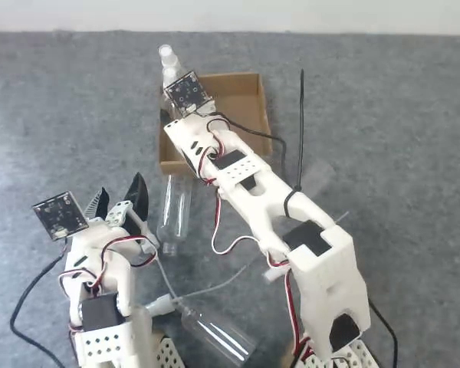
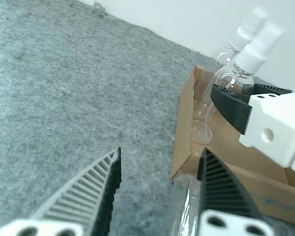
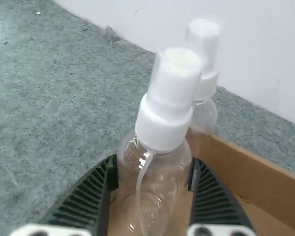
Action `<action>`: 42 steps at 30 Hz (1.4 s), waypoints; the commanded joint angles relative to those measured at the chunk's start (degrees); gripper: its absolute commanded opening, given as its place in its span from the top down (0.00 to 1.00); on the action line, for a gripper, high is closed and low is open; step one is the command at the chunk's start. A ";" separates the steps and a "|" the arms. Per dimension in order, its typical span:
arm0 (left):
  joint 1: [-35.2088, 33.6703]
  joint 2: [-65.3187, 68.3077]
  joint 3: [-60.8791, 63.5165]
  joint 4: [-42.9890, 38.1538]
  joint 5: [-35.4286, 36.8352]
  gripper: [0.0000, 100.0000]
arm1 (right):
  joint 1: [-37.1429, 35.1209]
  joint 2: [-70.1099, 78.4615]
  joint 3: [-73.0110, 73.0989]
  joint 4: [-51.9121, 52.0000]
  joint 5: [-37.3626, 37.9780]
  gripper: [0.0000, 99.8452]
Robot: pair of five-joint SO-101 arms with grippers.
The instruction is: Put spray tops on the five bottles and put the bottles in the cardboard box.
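Item: bottle-capping job, part done.

- Box [image 1: 245,100]: open cardboard, at the far side of the table [image 1: 391,123] from the arms.
- Right gripper [image 3: 152,182]: reached out over the box's corner, jaws closed snugly on either side of the held bottle [image 3: 157,147]. That bottle is upright and has its spray top on. I cannot tell whether its base is resting on the box floor.
- Rear bottle [image 3: 202,105]: also topped and upright, just behind the held bottle in the same corner. It appears to stand inside the box.
- Left gripper [image 2: 160,162]: jaws spread wide, nothing between them, low over the table beside the box's near wall.
- Bare bottle [image 1: 175,207]: lying on the table between the two arms, just outside the box and close to the left gripper. It has no top.
- Near bottle [image 1: 218,336]: lying by the arm bases.
- Loose top [image 1: 165,303]: beside the near bottle's neck, its tube trailing across the table. It looks unfitted.

Tally, as judged: two bottles capped and at the box, one of them not yet released. At least two are left to top and pack. I cannot make out a fifth with any certainty.
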 commanded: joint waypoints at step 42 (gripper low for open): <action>-0.18 0.88 -0.75 0.26 -0.26 0.76 | 0.13 -1.89 -3.52 4.88 -0.26 0.70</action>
